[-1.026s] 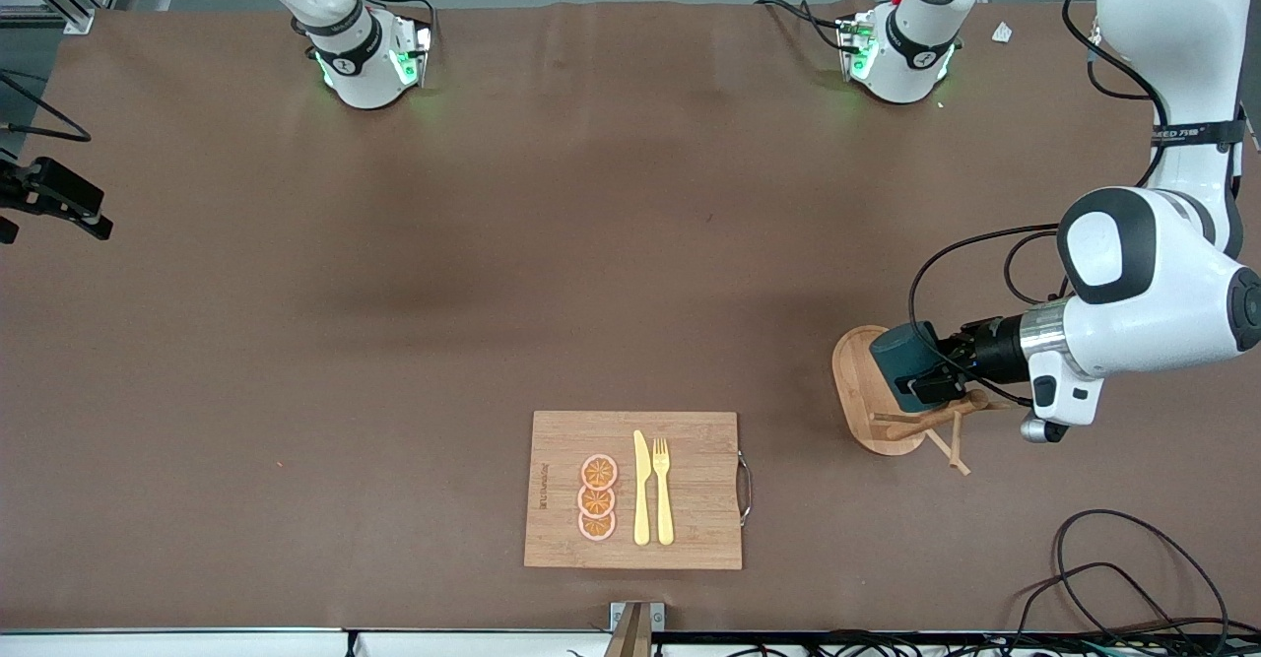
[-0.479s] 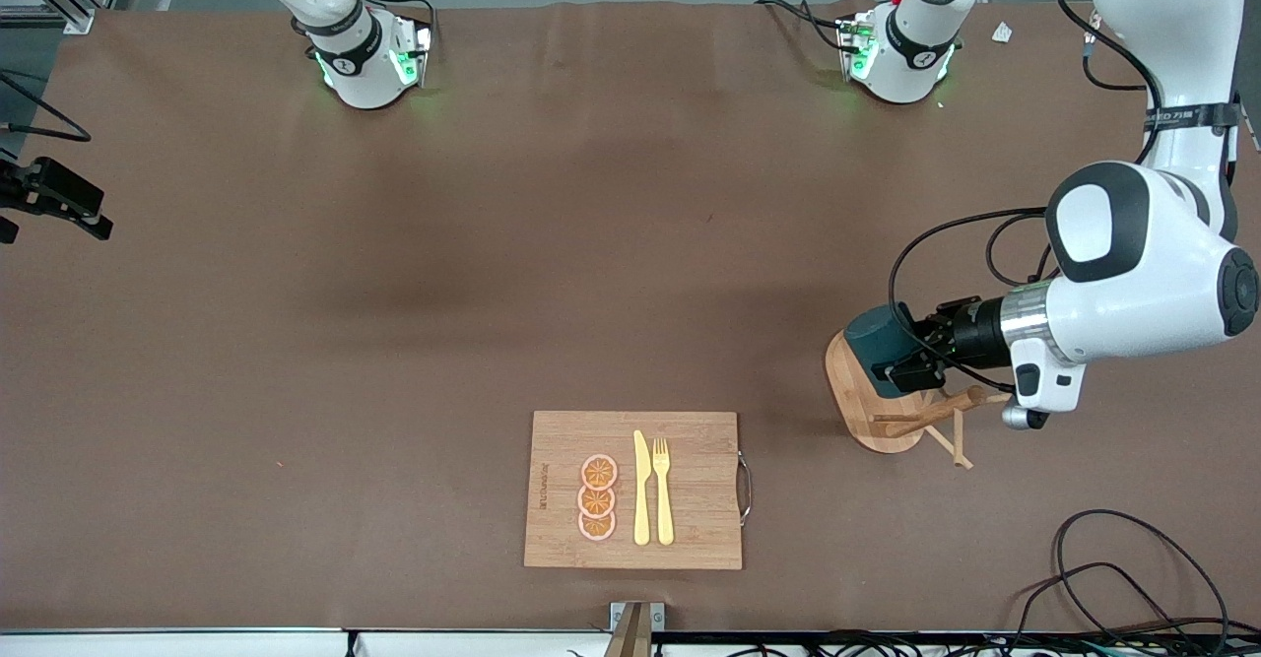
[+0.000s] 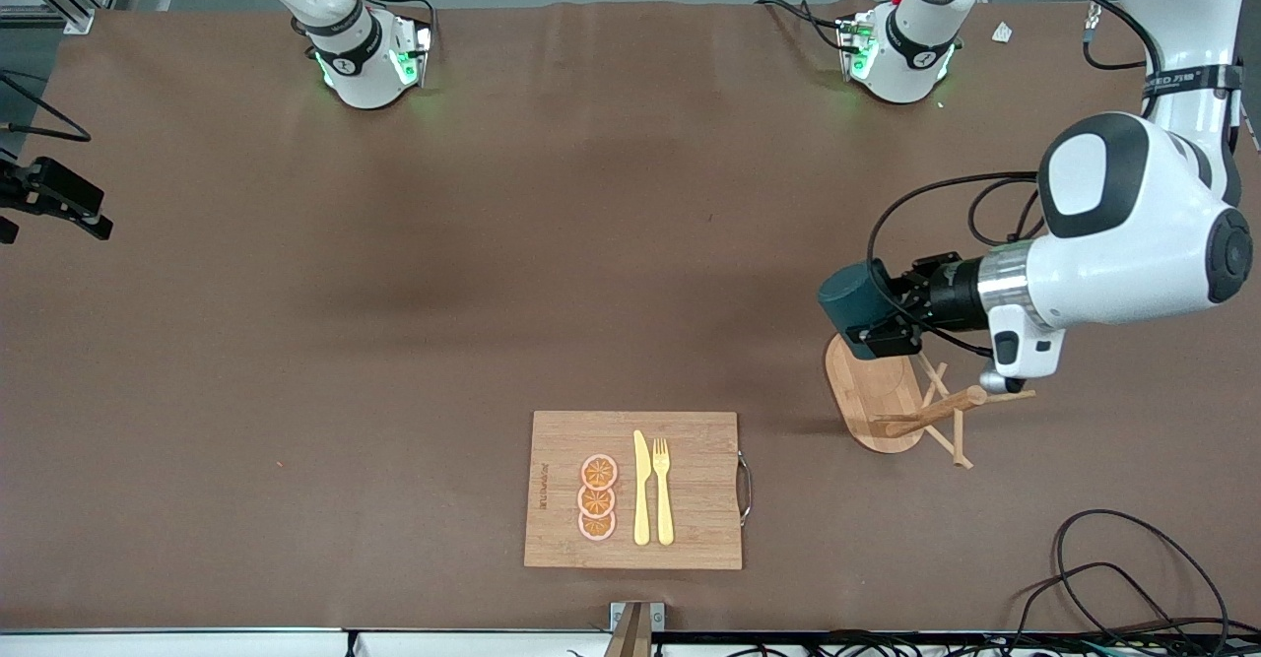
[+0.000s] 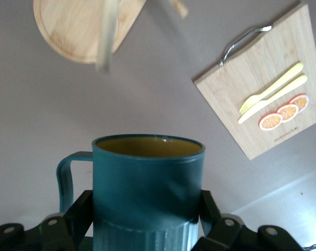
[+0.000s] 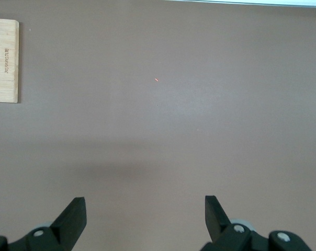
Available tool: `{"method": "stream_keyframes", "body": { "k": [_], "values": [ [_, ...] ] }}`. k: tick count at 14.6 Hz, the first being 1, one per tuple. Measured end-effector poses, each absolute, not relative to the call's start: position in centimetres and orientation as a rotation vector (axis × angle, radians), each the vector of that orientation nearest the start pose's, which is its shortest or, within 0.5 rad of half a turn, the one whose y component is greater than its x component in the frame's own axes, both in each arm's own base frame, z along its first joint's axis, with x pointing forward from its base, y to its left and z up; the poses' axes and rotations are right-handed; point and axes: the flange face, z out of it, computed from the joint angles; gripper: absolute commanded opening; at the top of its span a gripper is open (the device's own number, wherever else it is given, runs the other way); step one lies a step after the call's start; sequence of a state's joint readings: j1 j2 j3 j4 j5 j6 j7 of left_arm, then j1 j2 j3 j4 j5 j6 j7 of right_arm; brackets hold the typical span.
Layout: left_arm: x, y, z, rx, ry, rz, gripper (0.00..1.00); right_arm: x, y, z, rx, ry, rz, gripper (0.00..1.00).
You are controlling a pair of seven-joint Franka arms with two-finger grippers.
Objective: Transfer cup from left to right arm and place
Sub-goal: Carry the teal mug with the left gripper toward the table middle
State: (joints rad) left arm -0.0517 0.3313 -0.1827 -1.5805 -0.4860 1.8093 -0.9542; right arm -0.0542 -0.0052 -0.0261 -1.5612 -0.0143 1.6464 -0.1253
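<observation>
One cup (image 3: 849, 295), rigid, light, likely slick; left hand (image 3: 880, 323) clamps its body over the peg stand (image 3: 872, 391). Right hand (image 5: 145, 219) gapes empty over the counter (image 3: 493, 243), waiting; should take the free rim end.

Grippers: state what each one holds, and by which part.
Left gripper is shut on the cup, fingers clamping its body near the base. Right gripper is open, holding nothing.

The cup's (image 4: 147, 193) base was cut off in the left wrist view. The peg stand (image 4: 85, 31) ran past that picture's edge, its pegs blurred.
</observation>
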Motion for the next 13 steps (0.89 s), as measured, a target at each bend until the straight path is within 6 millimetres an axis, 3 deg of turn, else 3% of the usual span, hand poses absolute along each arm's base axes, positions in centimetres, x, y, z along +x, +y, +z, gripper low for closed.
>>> {"method": "stream_keyframes", "body": {
  "k": [3,7,13],
  "values": [
    [61.3,-21.7,47.0,-3.138,-1.447,0.681,0.63,55.9,-4.6,63.9,-3.161,-0.072,-0.140,1.00],
    [59.7,-28.2,49.0,-3.174,-1.405,0.577,0.63,55.9,-4.6,63.9,-3.161,-0.072,-0.140,1.00],
    [56.4,-38.6,48.1,-3.209,-1.323,0.319,0.63,55.9,-4.6,63.9,-3.161,-0.072,-0.140,1.00]
  ]
}}
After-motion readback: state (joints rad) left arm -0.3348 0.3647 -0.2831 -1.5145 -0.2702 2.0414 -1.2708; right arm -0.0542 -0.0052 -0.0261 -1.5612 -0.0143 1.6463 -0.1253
